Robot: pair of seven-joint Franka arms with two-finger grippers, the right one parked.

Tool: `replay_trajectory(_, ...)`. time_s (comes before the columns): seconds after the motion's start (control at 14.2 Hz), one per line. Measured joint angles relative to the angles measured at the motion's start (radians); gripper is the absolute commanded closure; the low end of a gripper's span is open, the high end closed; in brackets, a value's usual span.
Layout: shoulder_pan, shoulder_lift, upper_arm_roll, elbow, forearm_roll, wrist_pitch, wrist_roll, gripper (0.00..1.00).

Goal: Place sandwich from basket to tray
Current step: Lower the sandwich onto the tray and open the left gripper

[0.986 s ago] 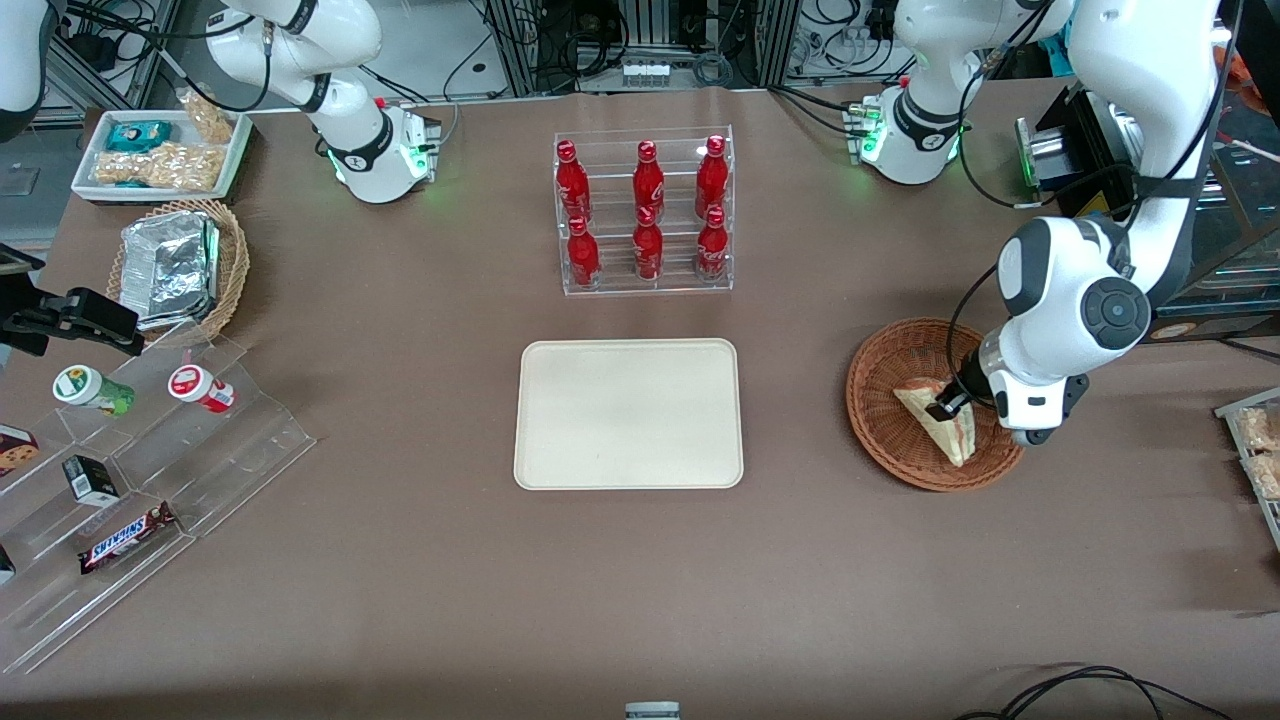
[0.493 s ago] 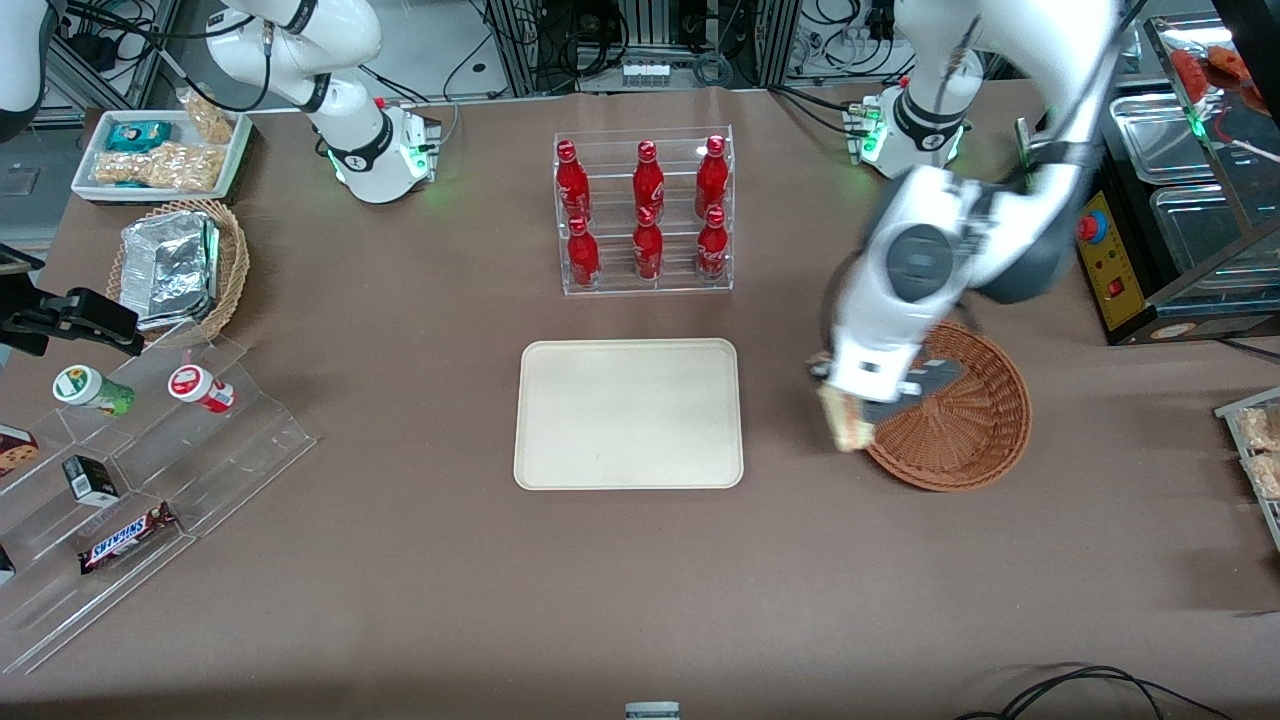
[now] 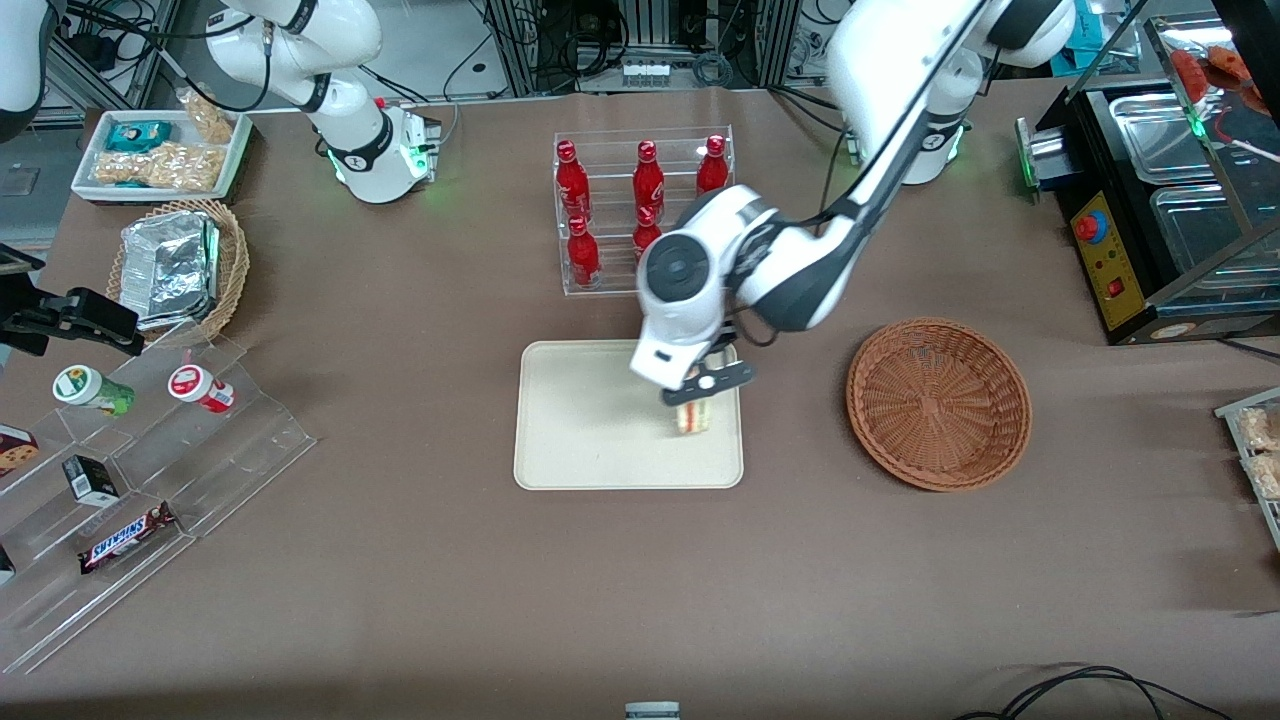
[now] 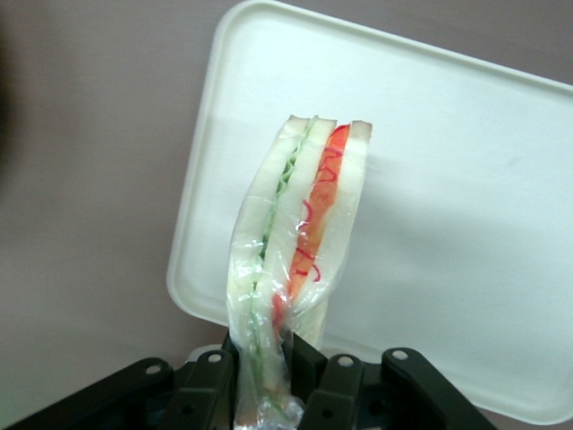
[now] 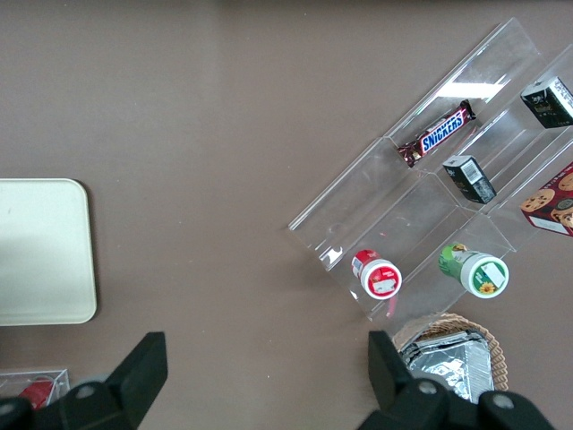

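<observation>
Gripper (image 3: pixel 703 390) is clamped on the sandwich (image 3: pixel 693 418), holding it over the tray (image 3: pixel 600 440), at the tray's end nearest the basket (image 3: pixel 938 402). In the front view the sandwich shows just below the black fingers (image 3: pixel 722 379), inside the tray's outline; can't tell if it touches the tray surface.

Wrist view: sandwich (image 4: pixel 300 260) is pinched at one end between the fingers (image 4: pixel 336 385), w/ clear wrap bunched at the grip. Bread layers stand edge-on, green filling on one side, orange-red on the other. Tray (image 4: pixel 466 224) lies under it, a rounded corner and brown table (image 4: pixel 89 179) visible past the rim.

Basket sits on the table toward the working arm's end, well apart from the tray, nothing in it.

Bottle rack (image 3: pixel 642 210) w/ red bottles stands farther from the front camera than the tray; the arm's wrist partly covers it.

Toward the parked arm's end: tan basket w/ foil packets (image 3: pixel 175 262), white snack tray (image 3: pixel 160 152) farther from the camera, clear stepped display (image 3: pixel 150 470) nearer, holding two small cups, a Snickers bar (image 3: pixel 127 537) and small boxes. The right wrist view shows the same display (image 5: pixel 430 188) and a tray corner (image 5: pixel 45 251).
</observation>
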Motion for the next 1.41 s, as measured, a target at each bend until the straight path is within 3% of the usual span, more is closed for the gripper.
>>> replay_trajectory(0.35, -0.058, 0.175, 0.001, 0.208, 0.000, -0.021, -0.011, 0.86)
replay_trajectory(0.42, -0.067, 0.194, 0.002, 0.226, 0.001, -0.021, -0.014, 0.80)
replay_trajectory(0.56, -0.073, 0.222, 0.002, 0.251, 0.001, -0.018, -0.014, 0.29)
replay_trajectory(0.63, -0.073, 0.230, 0.002, 0.259, 0.002, -0.014, -0.014, 0.13)
replay_trajectory(0.85, -0.073, 0.243, 0.005, 0.270, 0.037, -0.008, -0.013, 0.00)
replay_trajectory(1.06, -0.075, 0.256, 0.005, 0.275, 0.072, 0.004, -0.013, 0.00)
replay_trajectory(1.41, -0.037, 0.211, 0.017, 0.328, 0.069, -0.079, -0.012, 0.00)
